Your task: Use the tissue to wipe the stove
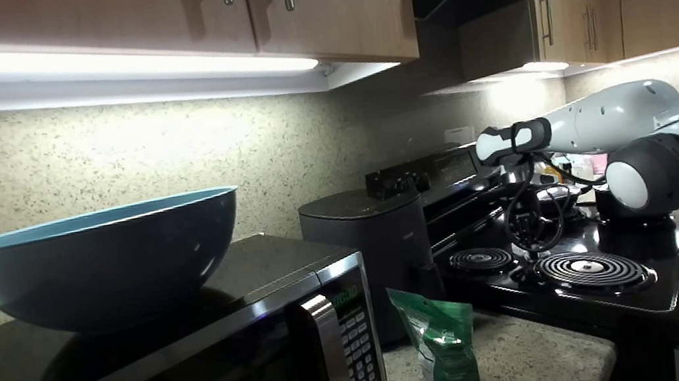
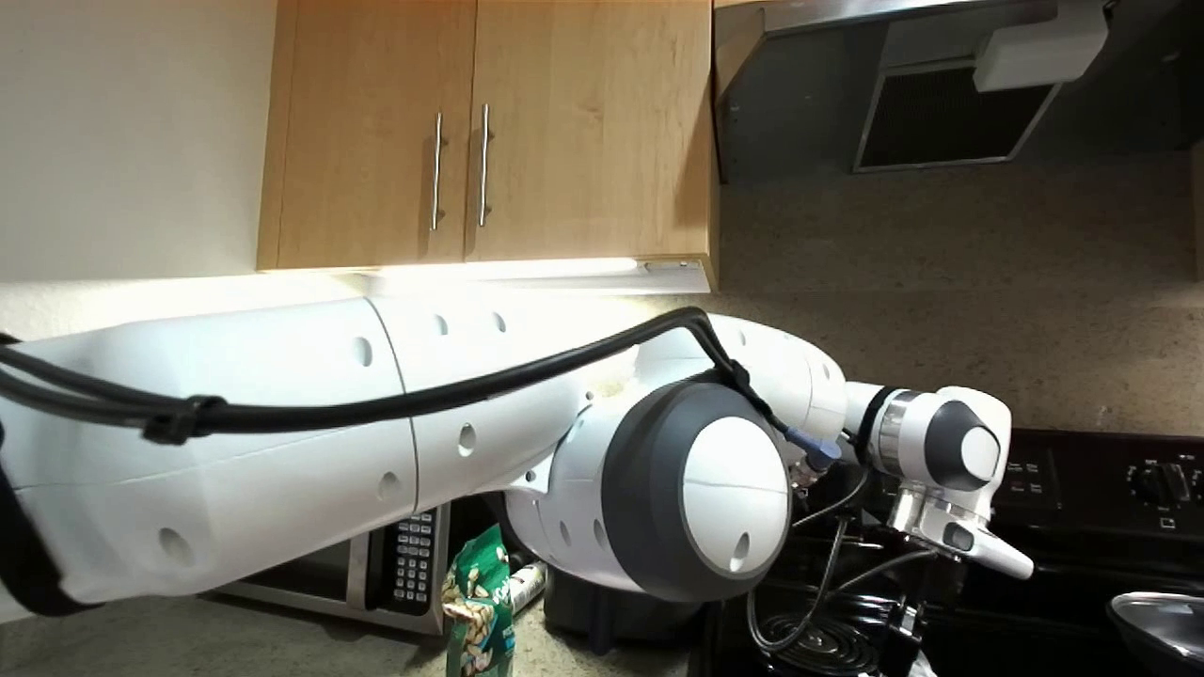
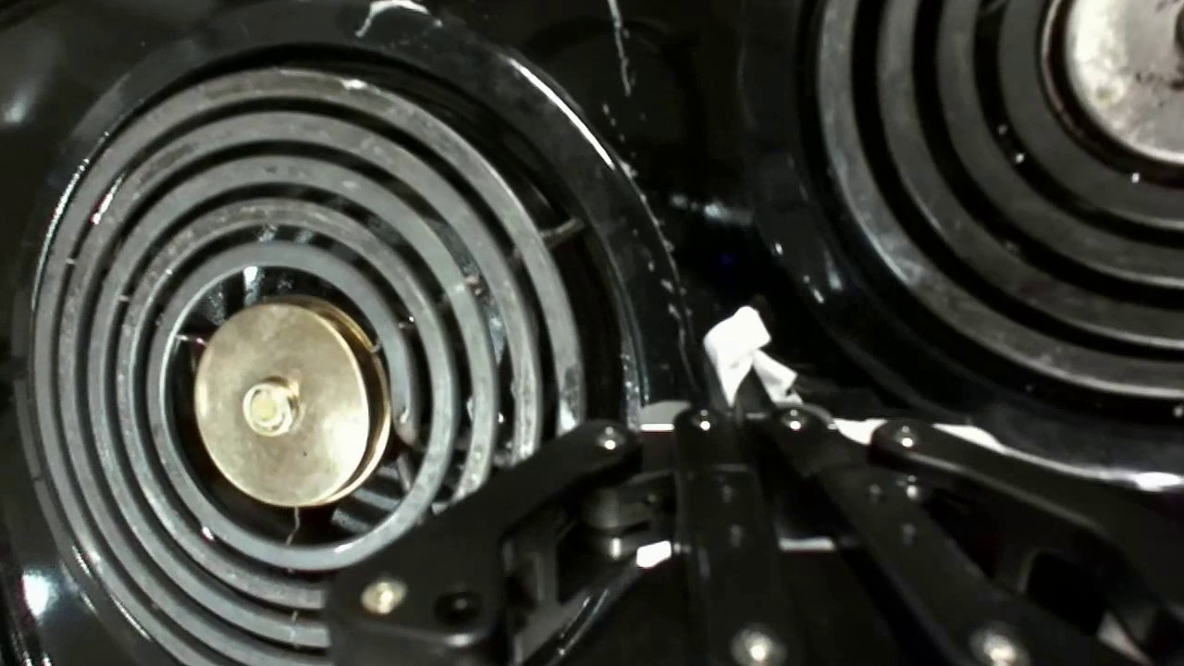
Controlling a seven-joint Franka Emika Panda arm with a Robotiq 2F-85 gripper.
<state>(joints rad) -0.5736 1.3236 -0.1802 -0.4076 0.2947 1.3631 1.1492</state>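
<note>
Only the wrist view makes the grip plain: the black two-fingered gripper (image 3: 747, 421) has its jaws pressed together on a crumpled white tissue (image 3: 737, 342), a small end of it sticking out past the tips. Whether the tissue touches the glossy black electric stove (image 1: 659, 245), I cannot tell. The same view shows, left of the fingers, a grey spiral coil burner (image 3: 287, 402) with a brass-coloured round centre, and at upper right a darker coil burner (image 3: 1008, 139) with a silvery centre, cut off by the edge; the tissue is seen between them. In one exterior view the gripper is too dark to make out and in the other its fingers are out of the frame, while the white jointed robot arm (image 1: 618, 115) with dark grey caps lies stretched out nearly level, its wrist end above the stove. A thick black cable (image 2: 513, 378) strapped along it shows in an exterior view. Next to the stove, a speckled grey stone counter (image 1: 521, 351) bears an upright glossy green bag (image 2: 478, 602), a boxy matte black appliance (image 1: 366, 260) and a black microwave (image 1: 237, 358) with silver trim. On the microwave sits a wide blue bowl (image 1: 105, 270), seen only in an exterior view. Farther back are a speckled beige wall (image 1: 279, 139), a lit white tube lamp (image 1: 122, 63), pale wooden cabinets (image 2: 593, 141) and, above the stove, a dark range hood (image 2: 809, 113)
</note>
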